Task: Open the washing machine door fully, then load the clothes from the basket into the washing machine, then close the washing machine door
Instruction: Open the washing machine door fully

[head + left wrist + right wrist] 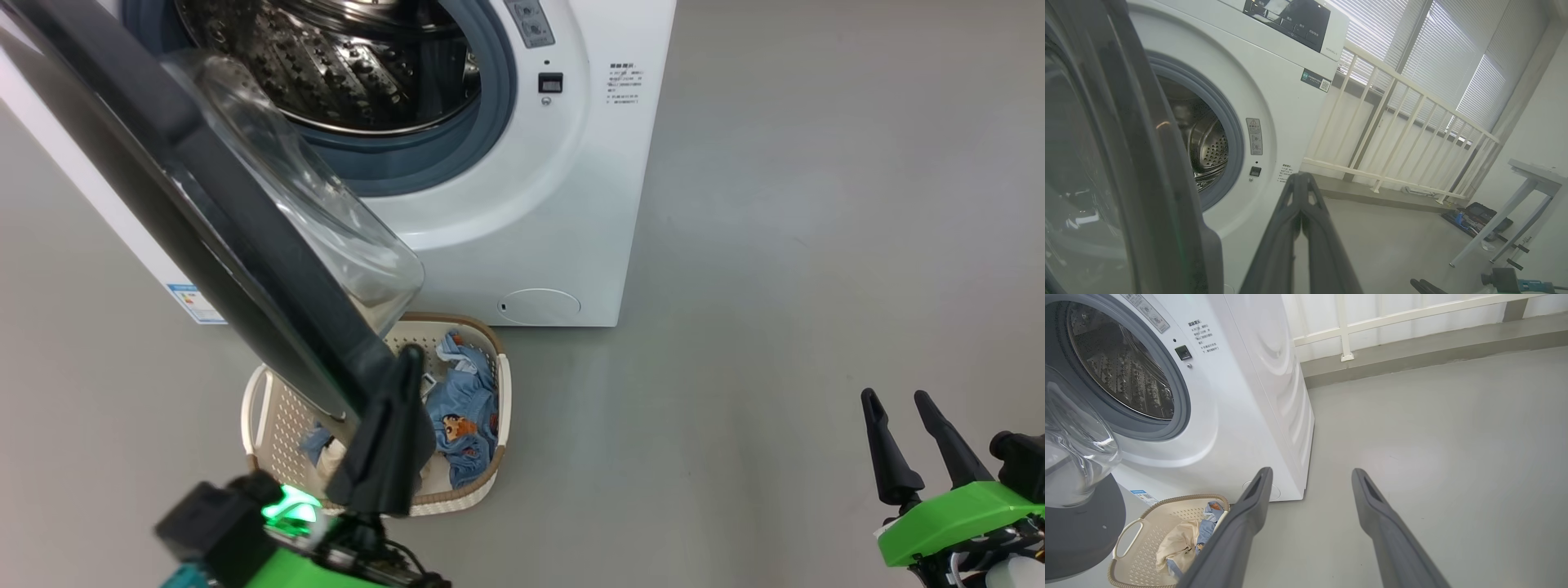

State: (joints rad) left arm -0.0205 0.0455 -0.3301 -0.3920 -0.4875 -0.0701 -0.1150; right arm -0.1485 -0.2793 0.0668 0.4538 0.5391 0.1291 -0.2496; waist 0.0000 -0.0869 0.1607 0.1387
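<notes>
Over the grey floor (775, 286), the head view has the washing machine door (204, 204) part-open above the basket (282, 416) of clothes (461, 408), the left gripper (408, 355) by its free edge, inner side; left wrist view: fingers (1278, 245) pressed together, door leftward; right wrist view: right gripper (1312, 471) spread, empty, farther off.

Head cam: we look steeply down, close, on the washing machine (571, 204) front, basket (282, 425) at its foot. L wrist cam: low, hard beside the washing machine door (1126, 163), facing up toward the drum (1208, 151). R wrist cam: further back, angled down. All 3 share drum, door.
</notes>
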